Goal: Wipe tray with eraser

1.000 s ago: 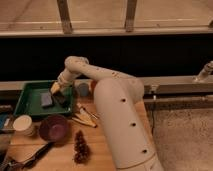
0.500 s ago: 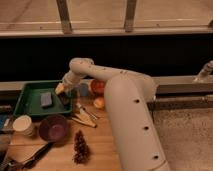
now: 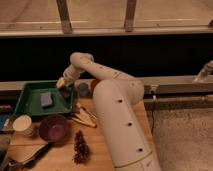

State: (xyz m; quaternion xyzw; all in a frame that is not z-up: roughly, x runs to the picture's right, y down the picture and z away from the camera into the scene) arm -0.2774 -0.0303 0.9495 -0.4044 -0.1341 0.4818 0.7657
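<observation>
Gripper point(image 3: 64, 93) at right edge of tray point(image 3: 31, 101), apart from eraser point(image 3: 46, 99) inside; open/closed state unclear.

No text, label, brand mark or number is showing legibly on anything here (the tray point(image 3: 31, 105), the eraser point(image 3: 46, 99) lying in it and the white arm point(image 3: 120, 117) are all reading as plain surfaces). The gripper point(image 3: 64, 90) is hanging over the tray's edge on the side nearest the blue-grey cup point(image 3: 82, 90), apart from the eraser, and it is carrying no marking that can be read either.
</observation>
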